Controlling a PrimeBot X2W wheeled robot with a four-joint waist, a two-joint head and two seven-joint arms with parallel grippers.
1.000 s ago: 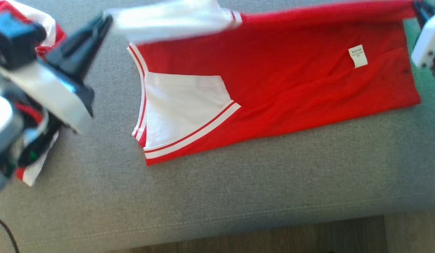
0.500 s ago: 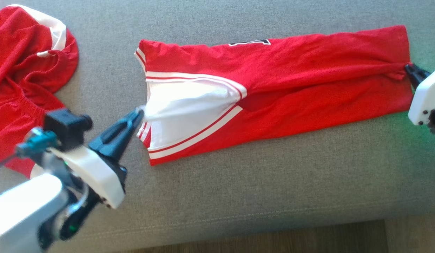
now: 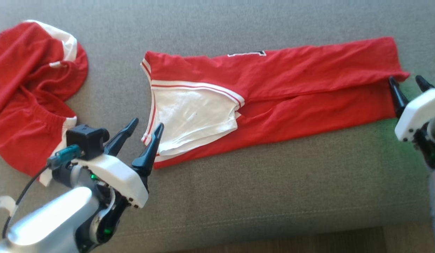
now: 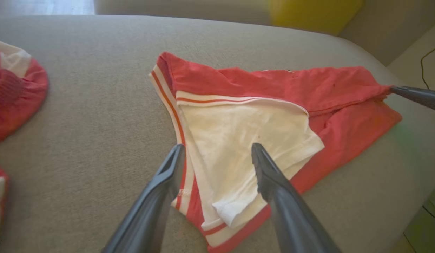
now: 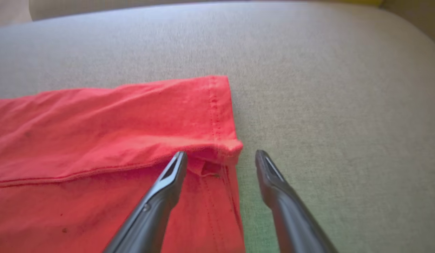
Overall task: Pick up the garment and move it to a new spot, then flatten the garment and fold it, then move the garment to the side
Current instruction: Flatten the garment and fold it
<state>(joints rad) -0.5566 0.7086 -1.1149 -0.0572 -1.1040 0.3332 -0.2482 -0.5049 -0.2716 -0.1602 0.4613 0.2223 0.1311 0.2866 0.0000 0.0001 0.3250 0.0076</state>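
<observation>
The garment point(image 3: 291, 91) is a red jersey with white sleeves and striped trim, folded lengthwise into a long strip across the grey cushion point(image 3: 256, 189). Its white sleeve end point(image 4: 238, 147) points at my left gripper point(image 3: 146, 125), which stands open just off that end with nothing between the fingers point(image 4: 217, 149). At the strip's other end my right gripper point(image 3: 406, 82) is open too, its fingers straddling the folded hem corner point(image 5: 221, 151) without holding it.
A second red and white garment point(image 3: 31, 91) lies crumpled at the cushion's left end. The cushion's front edge and a strip of wooden floor point(image 3: 291, 242) run along the bottom. A yellow object point(image 4: 312, 14) sits beyond the cushion.
Both grippers were shut on the jersey's ends a few seconds ago; they have opened and let go. The top layer now lies folded down over the lower one.
</observation>
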